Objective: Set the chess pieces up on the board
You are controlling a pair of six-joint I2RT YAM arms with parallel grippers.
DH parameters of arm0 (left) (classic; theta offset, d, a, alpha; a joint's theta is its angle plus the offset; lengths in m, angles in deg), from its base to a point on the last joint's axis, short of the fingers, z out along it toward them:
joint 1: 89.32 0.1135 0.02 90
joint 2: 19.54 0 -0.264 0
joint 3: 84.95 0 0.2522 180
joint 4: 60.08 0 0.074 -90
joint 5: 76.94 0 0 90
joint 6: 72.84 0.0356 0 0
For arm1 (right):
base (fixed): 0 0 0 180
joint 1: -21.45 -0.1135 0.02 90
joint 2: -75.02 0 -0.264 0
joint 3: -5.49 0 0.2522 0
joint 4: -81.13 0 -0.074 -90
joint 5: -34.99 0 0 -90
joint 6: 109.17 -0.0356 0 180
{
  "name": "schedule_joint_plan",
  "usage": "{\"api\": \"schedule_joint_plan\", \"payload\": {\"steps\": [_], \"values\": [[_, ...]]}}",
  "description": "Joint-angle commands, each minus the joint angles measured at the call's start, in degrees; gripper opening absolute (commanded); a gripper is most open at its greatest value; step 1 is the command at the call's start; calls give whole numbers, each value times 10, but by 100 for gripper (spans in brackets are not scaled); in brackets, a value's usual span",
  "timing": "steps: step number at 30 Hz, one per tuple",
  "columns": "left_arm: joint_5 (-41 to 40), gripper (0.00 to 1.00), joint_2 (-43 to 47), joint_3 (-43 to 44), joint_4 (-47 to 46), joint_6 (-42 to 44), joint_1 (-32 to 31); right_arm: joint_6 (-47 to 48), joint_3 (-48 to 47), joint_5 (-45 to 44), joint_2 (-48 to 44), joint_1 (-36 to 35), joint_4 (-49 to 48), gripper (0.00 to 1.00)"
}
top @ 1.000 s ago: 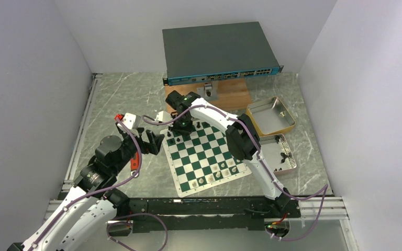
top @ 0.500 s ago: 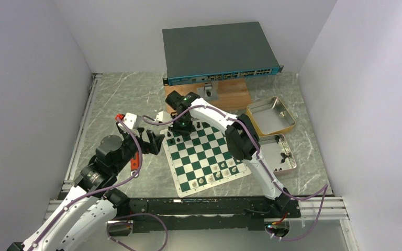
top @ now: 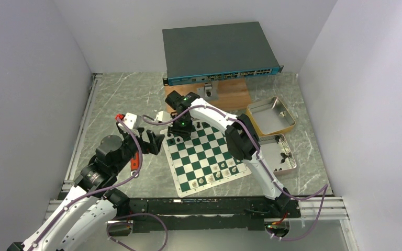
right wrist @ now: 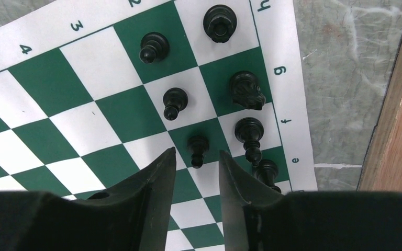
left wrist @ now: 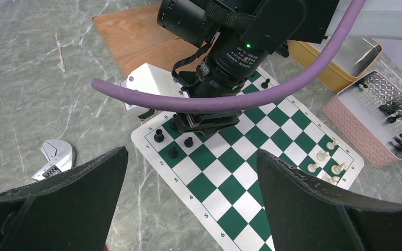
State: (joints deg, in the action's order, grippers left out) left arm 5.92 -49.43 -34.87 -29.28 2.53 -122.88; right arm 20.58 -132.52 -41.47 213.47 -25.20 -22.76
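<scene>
The right gripper (right wrist: 196,159) hangs over the far left corner of the board (right wrist: 110,115), its jaws parted only a little, with a black pawn (right wrist: 198,148) standing upright in the gap between the two fingertips. Neither finger looks to touch it, so I judge it free on its square, with nothing gripped. The pawn's long axis is vertical, in line with the fingers, so the way out seems to be straight up. Any sideways drift could tip it, and a taller black piece (right wrist: 248,133) stands just beside the finger nearer the board's lettered border. Other black chess pieces (right wrist: 175,100) stand on the squares toward that corner. More black men lie in the pink tray (left wrist: 353,137) off the board's right edge, nearer the right arm. The left gripper (left wrist: 191,153) hovers by the board's left edge, jaws wide apart and empty
</scene>
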Motion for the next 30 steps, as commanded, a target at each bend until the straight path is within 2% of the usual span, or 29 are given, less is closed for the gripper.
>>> {"api": "schedule_joint_plan", "payload": {"steps": [1, 5, 13, 24, 27, 30], "values": [[10, 98, -2, 2, -24, 9, 1, -14, -4, -6, -19, -1, -22, 41], [24, 98, 1, 2, -30, 11, 1, -19, 2, -7, -43, -1, -28, 48], [66, 100, 24, 8, -45, 19, 1, -14, 86, 12, -150, -7, -47, 52], [133, 100, 13, 37, -35, 2, 2, 100, 355, 71, -412, -10, -35, 56], [124, 100, 1, 47, -20, 0, 2, 112, 424, 82, -513, 18, -34, 58], [106, 100, -16, 61, 0, 1, 2, 107, 469, 130, -602, 111, -52, 60]]}}
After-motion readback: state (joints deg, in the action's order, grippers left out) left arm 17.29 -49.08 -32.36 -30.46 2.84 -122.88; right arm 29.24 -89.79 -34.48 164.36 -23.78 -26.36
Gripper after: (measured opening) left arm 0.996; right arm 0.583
